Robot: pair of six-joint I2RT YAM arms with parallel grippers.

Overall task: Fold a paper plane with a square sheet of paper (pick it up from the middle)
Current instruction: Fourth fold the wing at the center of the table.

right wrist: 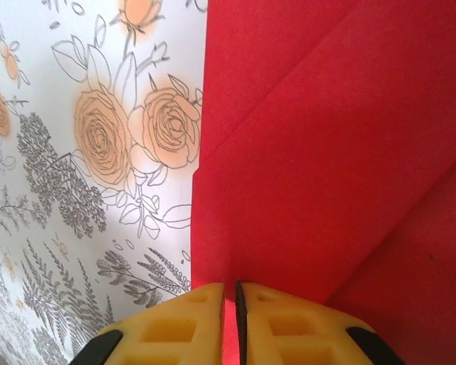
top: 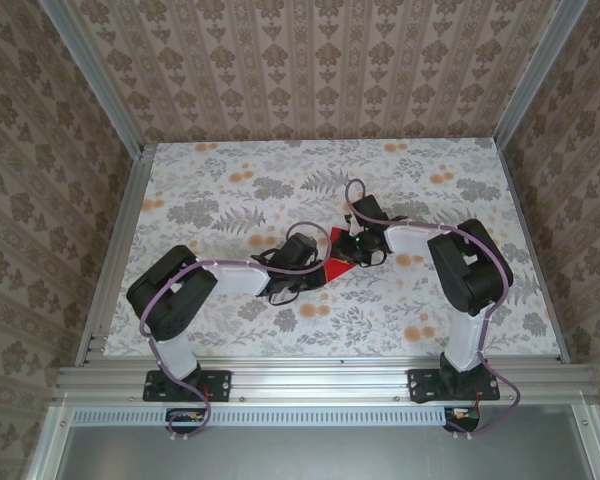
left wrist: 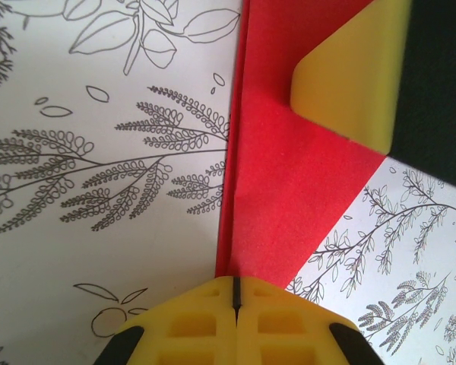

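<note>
**Item:** square sheet of paper [top: 336,265]. Thin, bright red and matte, folded into overlapping layers with sharp straight creases. It lies mid-tabletop [top: 230,180], between the two arms.

**Surface:** white covering printed with grey fern sprays and orange roses.

**Left gripper** [left wrist: 235,285]: blocky yellow jaws shut tight, pinching a narrow folded edge of the sheet.

**Right gripper** [right wrist: 229,293]: matching yellow jaws slightly open over the sheet, with red showing in the slit between them. One of its round-cornered pads [left wrist: 349,76] lies over the paper's far end.

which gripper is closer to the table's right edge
right. the right gripper is over the red paper's right side, toward the table's right edge; the left gripper holds its left side, farther off.
</note>
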